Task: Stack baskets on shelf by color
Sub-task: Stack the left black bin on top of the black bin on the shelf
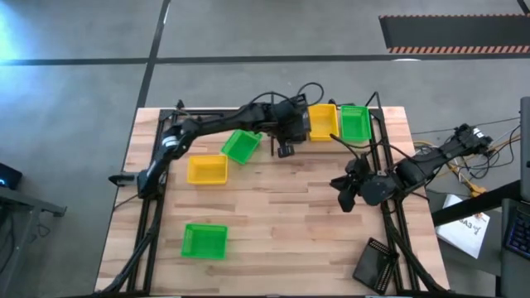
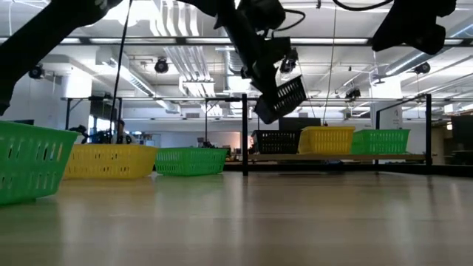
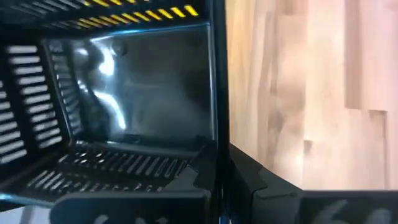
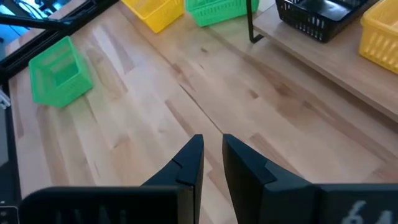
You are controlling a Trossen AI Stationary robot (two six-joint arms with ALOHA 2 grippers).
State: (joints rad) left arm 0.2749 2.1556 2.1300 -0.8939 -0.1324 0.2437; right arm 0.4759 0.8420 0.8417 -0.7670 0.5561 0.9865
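My left gripper (image 1: 290, 132) hangs over the shelf's left end, shut on a black basket (image 2: 281, 97) that is lifted and tilted above the shelf (image 2: 332, 157). On the shelf board stand a black basket (image 2: 277, 142), a yellow basket (image 2: 325, 139) and a green basket (image 2: 380, 140). Two green baskets (image 1: 241, 146) (image 1: 204, 241) and a yellow basket (image 1: 206, 169) rest on the tabletop. Another black basket (image 1: 374, 265) lies by the near right corner. My right gripper (image 4: 211, 149) hovers over bare table right of centre, open by a narrow gap and holding nothing. My left gripper holds the black basket by one side wall (image 3: 217, 124), pinched with one finger (image 3: 186, 180) inside the basket and the other finger (image 3: 261, 180) outside. The basket is lifted clear, tilted, and hangs below the gripper above the shelf.
Thin black posts (image 2: 244, 133) stand at the shelf's ends, close to the held basket. Black frame rails (image 1: 149, 215) run along the table's left and right sides. Bare wood (image 1: 290, 215) spreads across the table's middle and near part.
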